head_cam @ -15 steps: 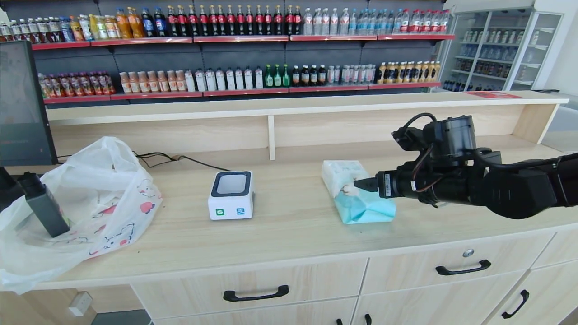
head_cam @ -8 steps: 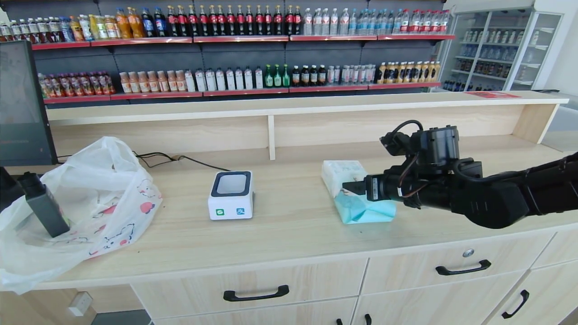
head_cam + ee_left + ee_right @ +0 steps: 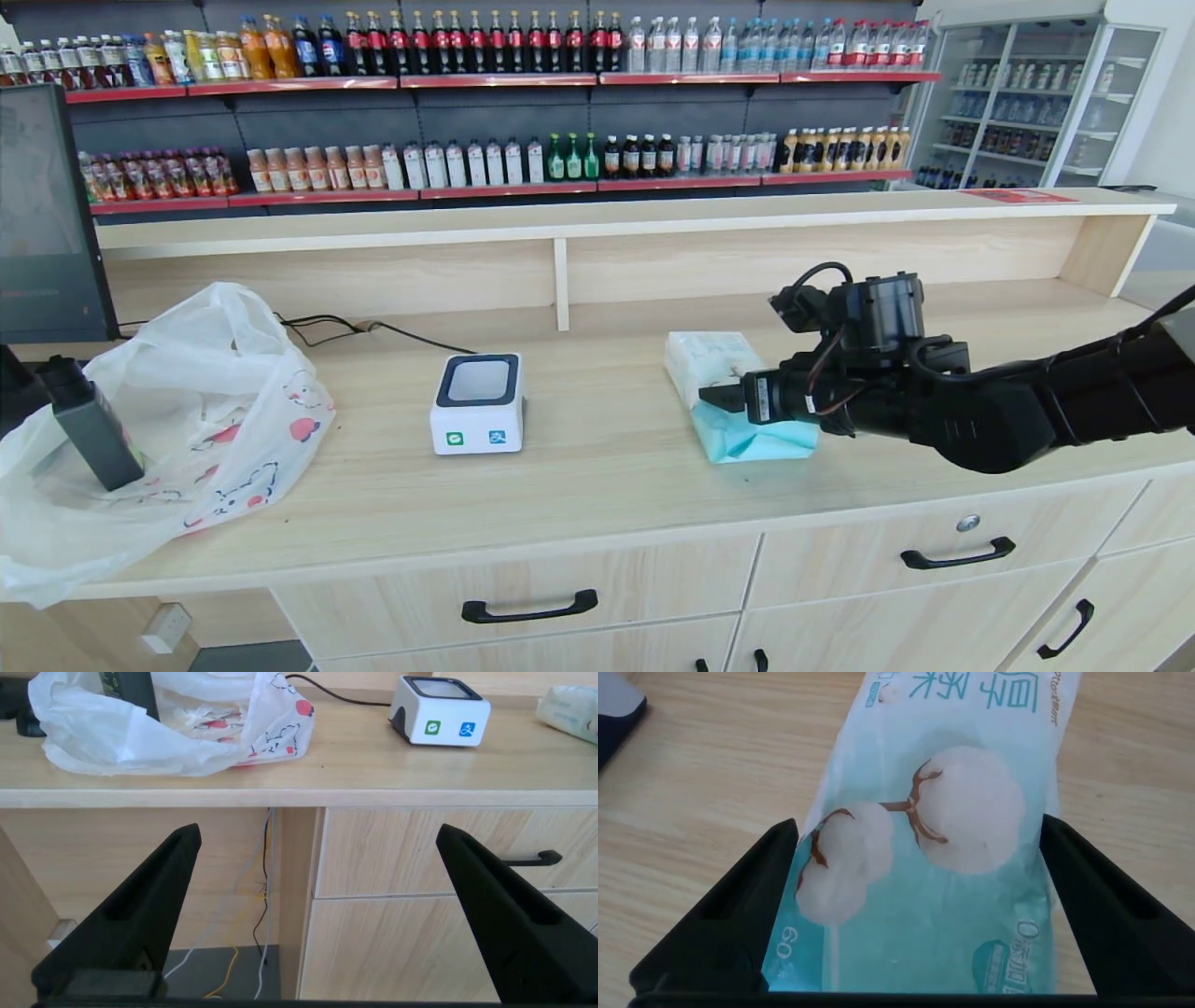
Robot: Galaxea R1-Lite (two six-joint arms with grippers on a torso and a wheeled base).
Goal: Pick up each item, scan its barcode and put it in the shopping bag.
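The right gripper (image 3: 910,919) is spread wide with nothing in its hold. The tissue pack (image 3: 943,812) lies flat on the counter (image 3: 607,467) between its two fingers (image 3: 719,924), one along each long edge, which reads as a straddle set up for a pinch across the pack's narrow width. Whether the pads touch the wrapper cannot be told. The wrapper looks like soft film, so a squeeze at the middle would likely crumple it a little and still hold. Its printed face is up, so the barcode is probably underneath or on an end, and the pack would need turning toward the scanner (image 3: 477,403). The scanner stands on the counter well beyond the fingertips, window facing up. Farther out the same way, past the scanner, the shopping bag (image 3: 177,411) lies slumped on the counter — a sensible order for scanning and then dropping. The left gripper (image 3: 313,924) is also wide open and empty, below the counter's front edge with bag and scanner up beyond its fingers — apparently parked out of the way.
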